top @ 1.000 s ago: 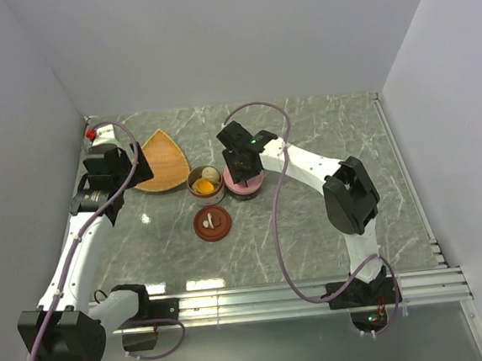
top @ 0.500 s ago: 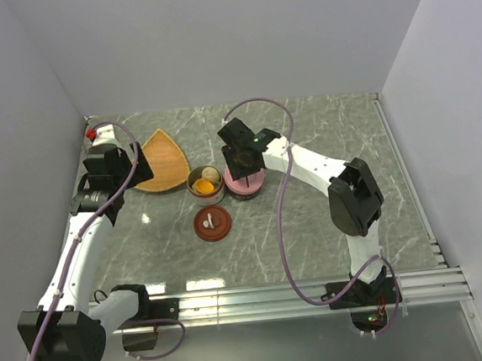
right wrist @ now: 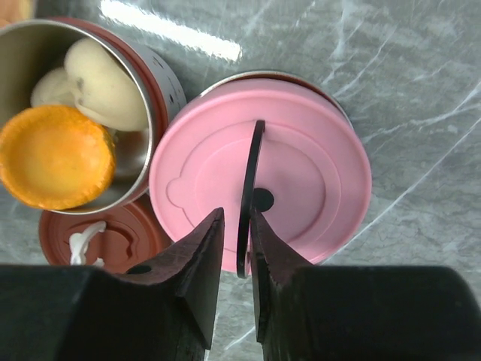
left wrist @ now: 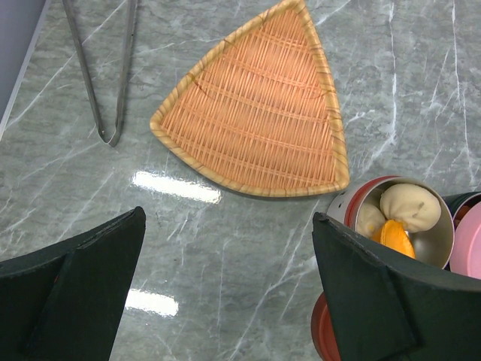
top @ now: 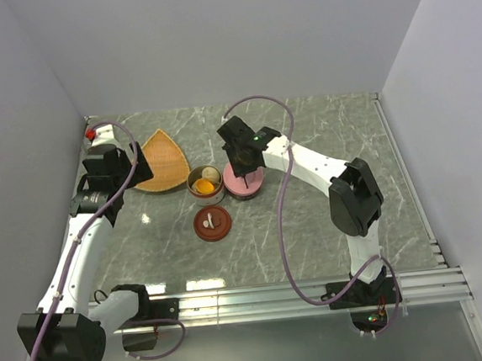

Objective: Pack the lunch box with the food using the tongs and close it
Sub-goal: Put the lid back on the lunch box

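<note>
The lunch box shows as an open steel tin (top: 205,182) and a second tin under a pink lid (right wrist: 301,188), side by side. Food lies in the open tin: beige dumplings (right wrist: 105,83) and an orange piece (right wrist: 56,154). My right gripper (right wrist: 235,214) hangs over the pink lid with its jaws narrowly open around the lid's thin black upright tab (right wrist: 248,180). One finger touches the tab and a slim gap shows on the other side. The tongs (left wrist: 105,68) lie on the table at the far left. My left gripper (left wrist: 227,218) is wide open over bare table, holding nothing.
An orange fan-shaped wicker plate (left wrist: 259,113) lies between the tongs and the tins. A red lid (top: 212,223) with a small white piece on it lies in front of the open tin. White walls close in the left, back and right sides.
My right gripper has shifted slightly over the pink lid and its jaws have narrowed around the black tab. The left arm has not moved.
</note>
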